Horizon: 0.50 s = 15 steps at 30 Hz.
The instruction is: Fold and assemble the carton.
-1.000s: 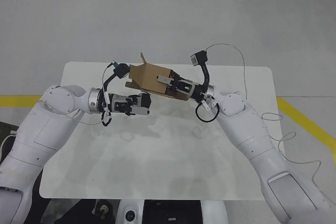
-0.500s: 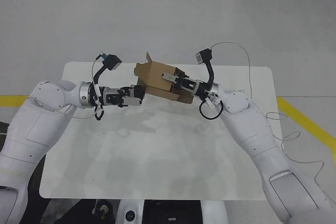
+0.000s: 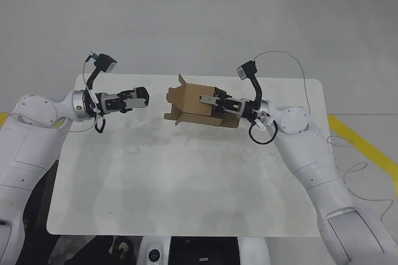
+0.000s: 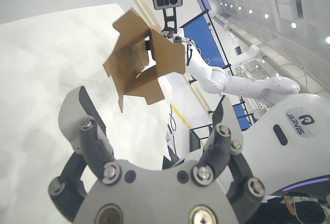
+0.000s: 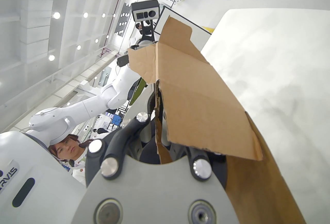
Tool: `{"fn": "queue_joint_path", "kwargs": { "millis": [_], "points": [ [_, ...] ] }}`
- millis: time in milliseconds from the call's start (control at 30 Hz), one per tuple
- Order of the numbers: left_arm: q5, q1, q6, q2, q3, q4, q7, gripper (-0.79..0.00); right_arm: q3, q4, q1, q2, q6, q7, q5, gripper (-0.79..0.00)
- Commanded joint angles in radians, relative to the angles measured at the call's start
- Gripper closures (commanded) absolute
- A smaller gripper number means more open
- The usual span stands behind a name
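While your right gripper point(image 3: 214, 103) clamps the brown cardboard carton point(image 3: 194, 106), likely light and bendy, take a flap near its crease with the wide-open left gripper point(image 3: 146, 97).

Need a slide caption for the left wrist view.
Open left gripper faces the partly folded carton held by the right gripper.

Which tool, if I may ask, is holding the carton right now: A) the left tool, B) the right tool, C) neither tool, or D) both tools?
B: the right tool is clamped on a wall of the carton, while the left tool is open and apart from it.
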Motion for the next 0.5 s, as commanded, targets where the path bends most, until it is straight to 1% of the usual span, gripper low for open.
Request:
{"fn": "queue_joint_path", "kwargs": {
  "millis": [0,433,467],
  "points": [
    [-0.001,0.000,0.001,0.000,0.000,-0.001,-0.001,-0.785,0.000,0.000,0.000,0.000,0.000,0.000,0.000,0.000],
    [-0.001,0.000,0.001,0.000,0.000,-0.001,-0.001,-0.785,0.000,0.000,0.000,0.000,0.000,0.000,0.000,0.000],
    [0.014,0.007,0.013,0.000,-0.001,-0.014,0.022,-0.785,0.000,0.000,0.000,0.000,0.000,0.000,0.000,0.000]
  ]
}}
